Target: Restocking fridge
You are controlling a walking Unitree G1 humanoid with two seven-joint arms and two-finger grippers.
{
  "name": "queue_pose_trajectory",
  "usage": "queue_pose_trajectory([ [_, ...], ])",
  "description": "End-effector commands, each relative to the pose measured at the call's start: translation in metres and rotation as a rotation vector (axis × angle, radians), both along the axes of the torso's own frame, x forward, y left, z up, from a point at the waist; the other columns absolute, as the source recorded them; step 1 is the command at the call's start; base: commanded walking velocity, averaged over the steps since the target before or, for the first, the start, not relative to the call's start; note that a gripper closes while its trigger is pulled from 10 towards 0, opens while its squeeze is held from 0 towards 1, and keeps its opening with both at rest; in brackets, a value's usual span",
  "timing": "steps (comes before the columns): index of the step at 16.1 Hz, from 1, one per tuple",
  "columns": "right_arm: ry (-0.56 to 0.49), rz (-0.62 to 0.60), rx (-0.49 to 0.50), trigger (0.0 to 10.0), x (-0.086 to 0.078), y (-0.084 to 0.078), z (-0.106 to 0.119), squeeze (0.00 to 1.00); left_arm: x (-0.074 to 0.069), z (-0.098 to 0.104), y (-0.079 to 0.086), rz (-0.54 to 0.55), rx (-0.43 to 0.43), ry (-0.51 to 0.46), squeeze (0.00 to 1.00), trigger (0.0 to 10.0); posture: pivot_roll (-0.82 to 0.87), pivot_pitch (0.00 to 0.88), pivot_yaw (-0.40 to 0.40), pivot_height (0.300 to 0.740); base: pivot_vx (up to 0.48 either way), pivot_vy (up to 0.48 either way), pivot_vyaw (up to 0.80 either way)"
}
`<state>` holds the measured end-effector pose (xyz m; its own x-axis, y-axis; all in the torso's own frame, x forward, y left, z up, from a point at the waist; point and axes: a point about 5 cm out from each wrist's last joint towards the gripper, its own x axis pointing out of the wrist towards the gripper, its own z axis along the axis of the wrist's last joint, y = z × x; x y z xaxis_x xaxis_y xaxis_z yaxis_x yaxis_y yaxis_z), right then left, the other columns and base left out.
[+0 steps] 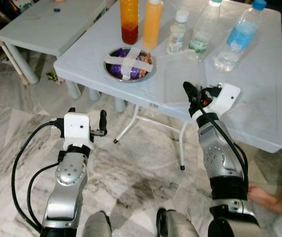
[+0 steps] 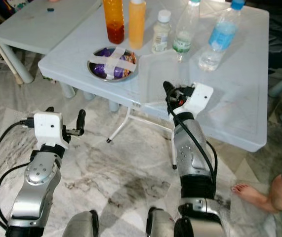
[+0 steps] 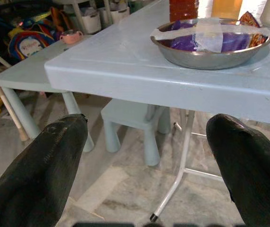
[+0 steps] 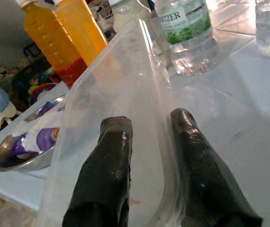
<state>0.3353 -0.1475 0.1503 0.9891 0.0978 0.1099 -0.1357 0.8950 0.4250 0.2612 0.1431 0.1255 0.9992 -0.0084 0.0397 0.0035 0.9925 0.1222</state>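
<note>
Head views: clear thin plastic tray (image 2: 155, 74) on pale blue plastic table (image 2: 239, 98), beside steel bowl of taped snack packets (image 2: 112, 64); right gripper (image 2: 172, 96) at its near edge.

Right wrist view: fingers (image 4: 107, 175) clamped on tray wall. Probably light, flexible, slippery; best held low, near a corner.

Left wrist view: left gripper (image 3: 149, 156) spread wide, holding nothing, in front of table edge.
</note>
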Motion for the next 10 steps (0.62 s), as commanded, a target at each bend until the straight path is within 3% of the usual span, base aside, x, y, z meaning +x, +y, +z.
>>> queue_pose_trajectory([
  [1,0.025,-0.014,-0.034,10.0,-0.003,-0.003,-0.004,0.0,0.001,0.0,0.0,0.015,0.005,-0.011,0.0,10.0,0.07,0.153,-0.012,0.74,0.0,0.0,0.0],
  [10,0.014,-0.068,-0.136,10.0,-0.017,-0.003,0.0,0.0,0.002,-0.004,-0.003,0.042,-0.012,0.005,0.0,10.0,0.06,0.149,-0.027,0.74,-0.028,0.0,0.0],
])
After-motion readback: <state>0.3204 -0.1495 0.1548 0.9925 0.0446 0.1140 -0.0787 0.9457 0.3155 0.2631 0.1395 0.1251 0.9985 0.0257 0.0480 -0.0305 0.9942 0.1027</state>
